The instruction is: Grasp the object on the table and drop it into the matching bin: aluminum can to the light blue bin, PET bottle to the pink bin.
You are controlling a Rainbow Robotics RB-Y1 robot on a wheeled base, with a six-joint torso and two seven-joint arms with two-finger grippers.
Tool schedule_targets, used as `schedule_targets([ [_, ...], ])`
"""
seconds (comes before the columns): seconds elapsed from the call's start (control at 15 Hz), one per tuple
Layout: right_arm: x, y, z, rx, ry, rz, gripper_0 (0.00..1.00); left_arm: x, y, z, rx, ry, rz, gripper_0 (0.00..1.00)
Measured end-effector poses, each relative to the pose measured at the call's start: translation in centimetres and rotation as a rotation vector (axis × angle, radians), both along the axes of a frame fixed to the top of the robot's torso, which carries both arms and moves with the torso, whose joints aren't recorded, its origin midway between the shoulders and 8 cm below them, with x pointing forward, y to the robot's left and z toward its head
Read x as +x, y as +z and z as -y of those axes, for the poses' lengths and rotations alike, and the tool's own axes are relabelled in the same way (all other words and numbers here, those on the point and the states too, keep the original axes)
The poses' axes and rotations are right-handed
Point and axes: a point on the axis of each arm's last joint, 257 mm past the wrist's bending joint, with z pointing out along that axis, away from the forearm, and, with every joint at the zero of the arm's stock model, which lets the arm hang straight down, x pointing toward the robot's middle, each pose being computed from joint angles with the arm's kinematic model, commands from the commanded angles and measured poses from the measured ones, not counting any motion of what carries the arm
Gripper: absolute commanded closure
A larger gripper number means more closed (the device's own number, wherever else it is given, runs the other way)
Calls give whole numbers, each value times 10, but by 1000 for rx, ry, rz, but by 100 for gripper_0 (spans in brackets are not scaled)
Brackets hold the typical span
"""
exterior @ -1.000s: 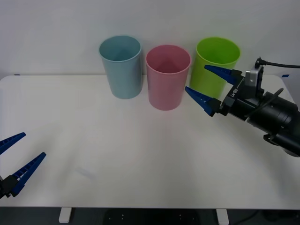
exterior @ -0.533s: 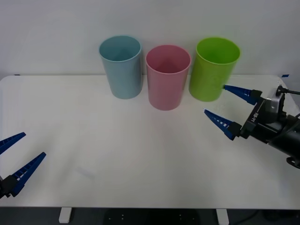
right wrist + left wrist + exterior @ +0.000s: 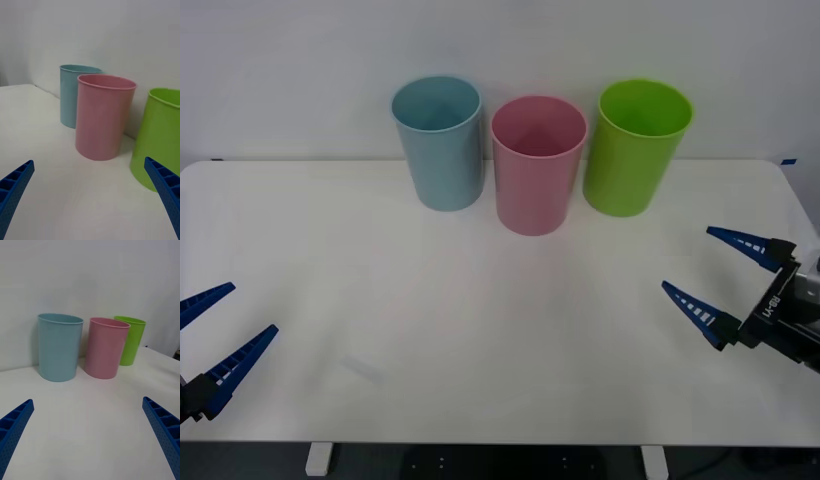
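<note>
While the tall pink plastic bin (image 3: 538, 164) stands upright between pale blue (image 3: 439, 141) and lime green bins (image 3: 636, 146), both blue-fingered grippers, right gripper (image 3: 718, 281) and left gripper (image 3: 220, 340), are held wide open, empty, above the white table (image 3: 480, 320).

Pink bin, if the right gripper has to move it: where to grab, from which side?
Probably the near rim of the pink bin, from above: one finger inside, one outside. It stands upright and open-topped, with the light blue bin and lime green bin close either side, so flanks look cramped. The right gripper is open.
</note>
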Motion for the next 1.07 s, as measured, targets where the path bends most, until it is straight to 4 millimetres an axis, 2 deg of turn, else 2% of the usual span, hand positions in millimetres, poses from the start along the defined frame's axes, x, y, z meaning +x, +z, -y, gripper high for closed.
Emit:
schedule_targets([
  [0.33,-28,-20,34,4,-58,-47,0,0,0,0,0,0,0,0],
  [0.47,-35,-24,42,10,-72,-59,0,0,0,0,0,0,0,0],
  [0.87,-49,-19,54,23,-72,-56,0,0,0,0,0,0,0,0],
  [1.07,-59,-12,53,28,-52,-51,0,0,0,0,0,0,0,0],
])
